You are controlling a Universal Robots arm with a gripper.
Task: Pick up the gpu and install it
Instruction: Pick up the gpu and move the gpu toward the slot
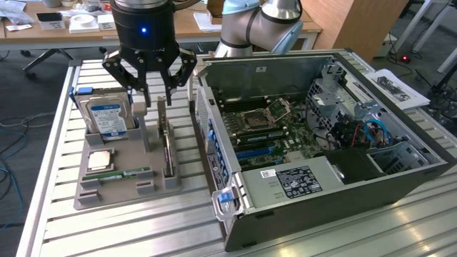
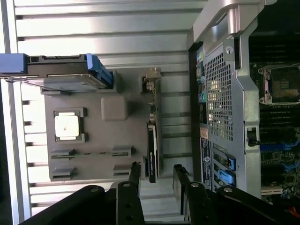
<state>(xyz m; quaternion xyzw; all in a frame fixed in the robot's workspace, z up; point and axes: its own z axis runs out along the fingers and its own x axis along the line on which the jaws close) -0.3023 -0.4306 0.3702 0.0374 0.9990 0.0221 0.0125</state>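
The gpu (image 1: 168, 147) stood on its edge in a slot of the grey holder tray (image 1: 114, 195), with its long side running from near to far. In the wrist view the card (image 2: 152, 140) showed edge-on as a thin dark strip. My gripper (image 1: 158, 100) hung straight above its middle with the jaws spread and nothing between them, and the card lay in line with the gap between my fingers (image 2: 136, 176).

On the exterior view's left of the card, the same tray held a hard drive (image 1: 107, 118) standing upright. Its blue-and-white label carried print too small to read. Nearer the camera a square processor chip (image 1: 100, 159) lay flat, and a narrow green memory stick (image 1: 125, 174) lay nearer again.

On the exterior view's right of the tray sat the open computer case (image 1: 321, 182), just beside it. The motherboard (image 1: 264, 128) was visible inside. A black label (image 1: 295, 182) sat on the silver power supply, and I could not make out its writing.

Everything rested on a table of ribbed aluminium slats (image 1: 143, 230). Beyond it a wooden desk (image 1: 57, 33) carried small white items. A printed sheet (image 1: 400, 88) lay at the table's far right edge. Blue cables (image 1: 8, 160) trailed on the dark floor at the exterior view's left.
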